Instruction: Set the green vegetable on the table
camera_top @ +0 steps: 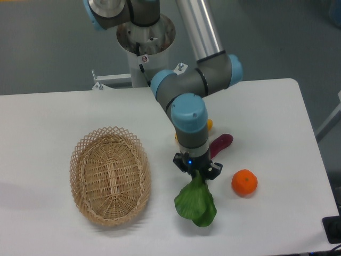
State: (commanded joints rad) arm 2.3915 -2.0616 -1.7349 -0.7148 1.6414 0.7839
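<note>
1. Overhead, we see the black two-finger gripper (pixel 197 173) clamped on the pale stalk of the leafy dark green vegetable (pixel 196 205), whose leaves hang at six o'clock over the smooth white table (pixel 277 117).
2. We place the oval woven wicker basket (pixel 110 175) at nine o'clock and the round orange fruit (pixel 244 182) at three o'clock.

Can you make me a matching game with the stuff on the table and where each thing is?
Things:
1. oval woven wicker basket
2. round orange fruit
3. leafy green vegetable
4. dark red pepper-like item

Places:
A. hanging from the gripper fingers
B. farthest right on the white table
C. farthest left
D. beside the arm, partly behind it

Pairs: 1-C, 2-B, 3-A, 4-D
</note>
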